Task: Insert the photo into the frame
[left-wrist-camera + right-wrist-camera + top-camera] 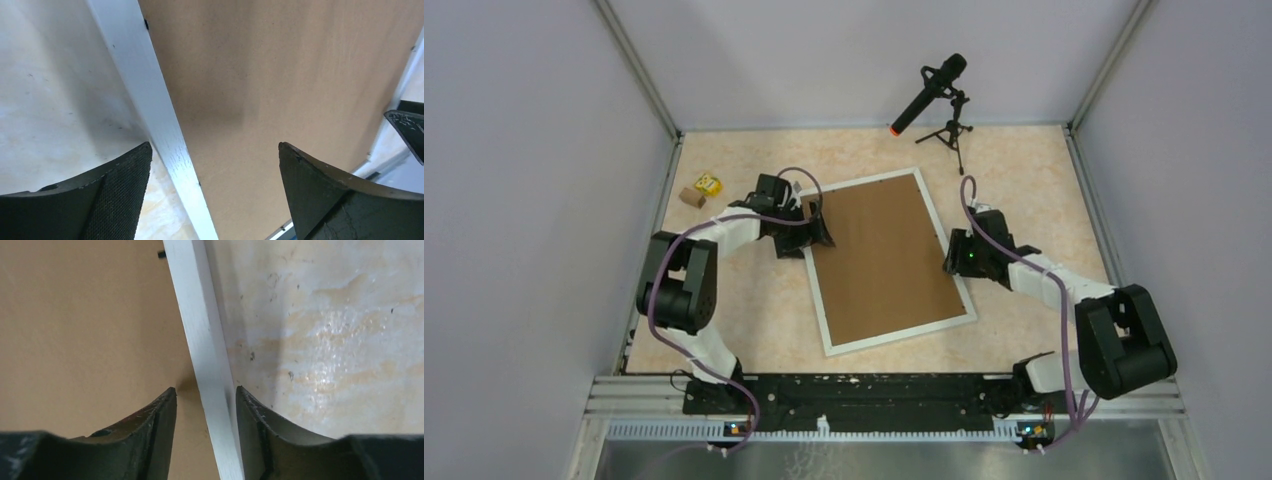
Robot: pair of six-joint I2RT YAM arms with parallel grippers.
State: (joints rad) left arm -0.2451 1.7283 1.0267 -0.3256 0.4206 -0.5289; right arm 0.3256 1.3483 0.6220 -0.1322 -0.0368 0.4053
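Operator: Orientation first. How does the frame (902,335) lie from you?

Arms: Flat on the table (754,330), back side up, between my two grippers. Its long axis runs away from my bases, with the near end swung a little toward my right side. A brown backing board (884,260) fills the opening.

Operator: And the photo?

Arms: I can't see it. Nothing with a sun or clouds shows in any view. If it is there, it is under the board, and I cannot tell.

Operator: Your hands?

Arms: My left gripper (215,150) is spread wide and holds nothing. It hangs over the left long rail toward its far end, with one finger out over the table and the other over the board. My right gripper (206,390) is at the right long rail, about halfway along, with its jaws set close on either side of the white moulding. The outer finger looks to be against the rail. A sliver of board shows between the rail and the inner finger, so I can't say whether it is pinching.

Operator: What does the next move turn on?

Arms: As I judge it, the two long rails run parallel, one under each gripper, and each gripper straddles its rail crosswise. Neither arm has to reach. The right looks closer to a grip. Any lift or flip would pivot about that long axis, so the opposite rails need handling together or the frame may skew.
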